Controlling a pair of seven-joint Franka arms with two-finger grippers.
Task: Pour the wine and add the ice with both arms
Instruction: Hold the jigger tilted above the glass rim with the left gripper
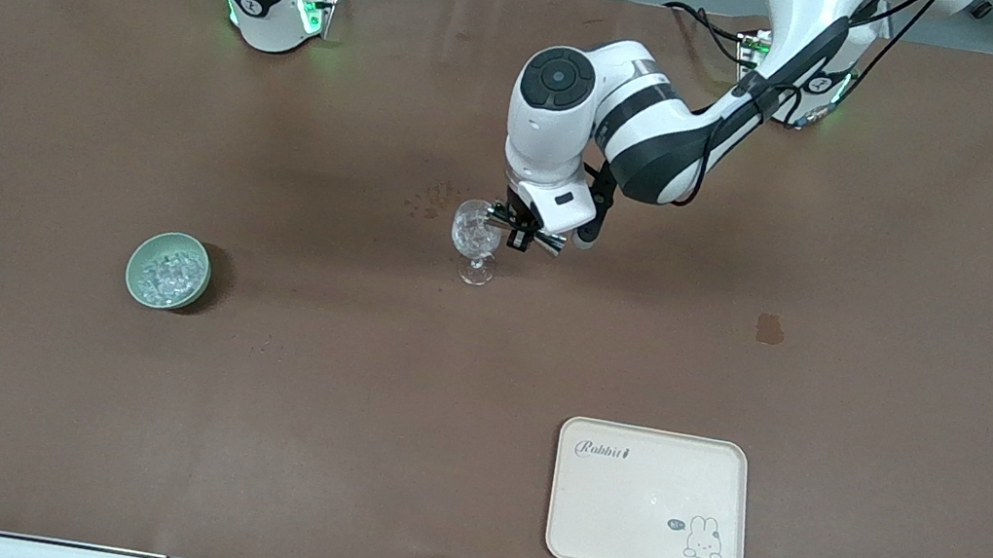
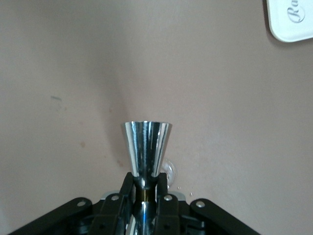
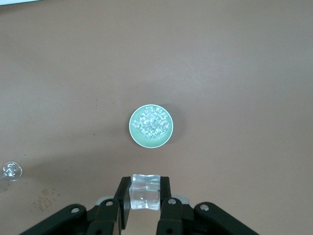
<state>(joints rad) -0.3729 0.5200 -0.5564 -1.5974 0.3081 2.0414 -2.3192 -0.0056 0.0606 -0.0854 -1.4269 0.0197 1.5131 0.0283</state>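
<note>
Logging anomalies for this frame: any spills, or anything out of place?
Yes: a dark stain marks the table near the tray, plus speckled marks by the glass. Nothing has tipped or broken.

A cream tray (image 1: 650, 501) on the bench (image 1: 339, 413) carries the word "Rabbit" in dark script near one corner, with a small cartoon rabbit drawn at the corner diagonally across from it. No other writing is legible.

Silvery jigger (image 1: 522, 230) is held sideways, seemingly over the glass (image 1: 476, 229); ice (image 1: 166, 269) fills green bowl (image 1: 136, 276).
</note>
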